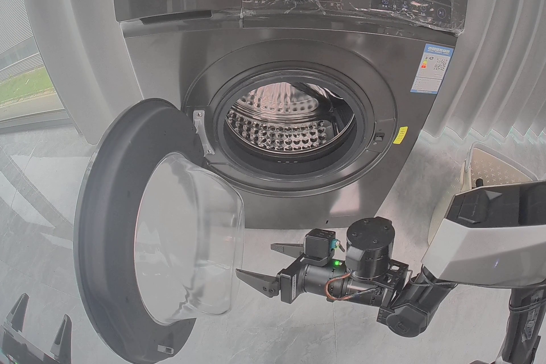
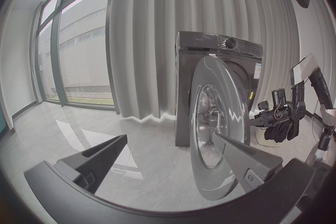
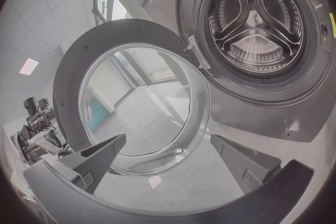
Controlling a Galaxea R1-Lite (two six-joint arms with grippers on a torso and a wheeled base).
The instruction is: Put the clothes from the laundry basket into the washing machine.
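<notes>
The grey front-loading washing machine (image 1: 284, 41) stands ahead with its round door (image 1: 153, 234) swung open to the left. Its drum (image 1: 284, 118) shows bare perforated metal, as does the drum (image 3: 255, 25) in the right wrist view. My right gripper (image 1: 264, 264) hangs low in front of the machine, just right of the door glass, open with nothing between its fingers (image 3: 105, 151). My left gripper (image 1: 40, 319) sits low at the far left, outside the door, open and holding nothing (image 2: 168, 140). A pale laundry basket (image 1: 495, 169) stands right of the machine, its inside hidden behind my right arm.
The open door (image 2: 217, 123) stands between my two arms. White curtains (image 1: 500, 41) hang behind the machine. A tall window (image 2: 80, 42) lies off to the left. Grey tiled floor (image 1: 318, 336) spreads in front of the machine.
</notes>
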